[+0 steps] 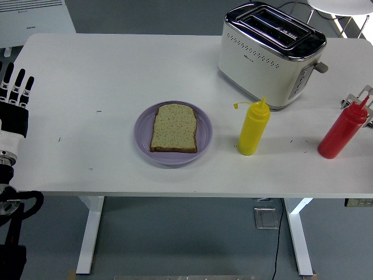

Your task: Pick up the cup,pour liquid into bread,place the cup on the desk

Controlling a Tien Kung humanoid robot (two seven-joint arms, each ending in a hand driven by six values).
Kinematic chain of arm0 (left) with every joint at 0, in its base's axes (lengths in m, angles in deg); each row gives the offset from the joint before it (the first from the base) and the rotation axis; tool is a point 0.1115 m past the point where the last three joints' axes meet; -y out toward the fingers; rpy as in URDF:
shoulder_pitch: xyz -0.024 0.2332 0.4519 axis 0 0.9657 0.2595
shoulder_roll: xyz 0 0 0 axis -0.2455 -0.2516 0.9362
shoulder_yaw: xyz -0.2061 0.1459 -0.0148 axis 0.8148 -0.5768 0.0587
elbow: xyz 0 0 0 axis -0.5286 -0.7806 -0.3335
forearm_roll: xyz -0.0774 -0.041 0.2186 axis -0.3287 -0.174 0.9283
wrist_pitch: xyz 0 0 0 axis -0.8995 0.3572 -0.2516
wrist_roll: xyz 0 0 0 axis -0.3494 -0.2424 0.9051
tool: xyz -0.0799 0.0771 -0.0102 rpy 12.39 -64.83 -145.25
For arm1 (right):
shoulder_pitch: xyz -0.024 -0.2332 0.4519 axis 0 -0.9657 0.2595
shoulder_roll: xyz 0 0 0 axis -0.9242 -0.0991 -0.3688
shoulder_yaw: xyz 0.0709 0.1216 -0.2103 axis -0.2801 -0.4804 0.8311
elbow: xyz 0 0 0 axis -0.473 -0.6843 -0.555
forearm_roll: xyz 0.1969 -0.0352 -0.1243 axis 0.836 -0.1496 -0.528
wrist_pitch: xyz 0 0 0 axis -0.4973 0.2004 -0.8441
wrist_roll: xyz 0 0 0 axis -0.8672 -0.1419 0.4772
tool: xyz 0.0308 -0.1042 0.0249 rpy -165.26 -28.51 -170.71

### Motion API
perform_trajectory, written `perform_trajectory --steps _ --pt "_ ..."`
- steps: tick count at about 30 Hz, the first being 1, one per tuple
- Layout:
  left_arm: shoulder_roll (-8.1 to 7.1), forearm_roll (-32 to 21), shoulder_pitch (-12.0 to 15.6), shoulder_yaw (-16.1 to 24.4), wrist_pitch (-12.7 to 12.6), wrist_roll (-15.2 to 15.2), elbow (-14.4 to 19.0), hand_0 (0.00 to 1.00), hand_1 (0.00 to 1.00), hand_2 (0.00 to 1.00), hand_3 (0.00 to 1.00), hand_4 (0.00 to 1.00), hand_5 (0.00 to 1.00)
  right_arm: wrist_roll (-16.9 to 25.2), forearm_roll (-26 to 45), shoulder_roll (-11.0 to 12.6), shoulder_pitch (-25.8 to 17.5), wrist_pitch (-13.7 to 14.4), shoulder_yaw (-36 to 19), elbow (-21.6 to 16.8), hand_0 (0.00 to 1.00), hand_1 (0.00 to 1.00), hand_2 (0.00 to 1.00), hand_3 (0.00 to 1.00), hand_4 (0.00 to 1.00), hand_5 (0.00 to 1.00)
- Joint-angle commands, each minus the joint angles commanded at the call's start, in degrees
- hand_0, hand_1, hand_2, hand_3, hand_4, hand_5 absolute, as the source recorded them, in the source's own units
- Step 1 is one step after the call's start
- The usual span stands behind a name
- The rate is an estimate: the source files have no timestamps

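- Bright, even overhead light; white table (116, 70) nearly washed out.
- Soft short shadows under bottles and plate (173, 134).
- Glare on toaster (271, 52) chrome top.
- Sharp focus throughout, no blur.

You have one view only, from the head camera high on the robot's side, facing forward and down over the white table (116, 64). Its near edge crosses the lower frame, with floor below. The left hand (14, 96) sits at the left border; the toaster (271, 52) lies far across, upper right.
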Motion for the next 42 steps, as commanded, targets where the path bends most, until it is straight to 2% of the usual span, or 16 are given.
perform_trajectory --steps 42 --pt "0.07 -0.16 0.13 -0.44 -0.13 -0.01 -0.1 0.802 0.774 0.792 0.718 0.483 0.998 0.02 0.0 -0.08 -0.27 -0.11 0.04 0.2 0.783 0.689 0.71 0.688 0.505 0.463"
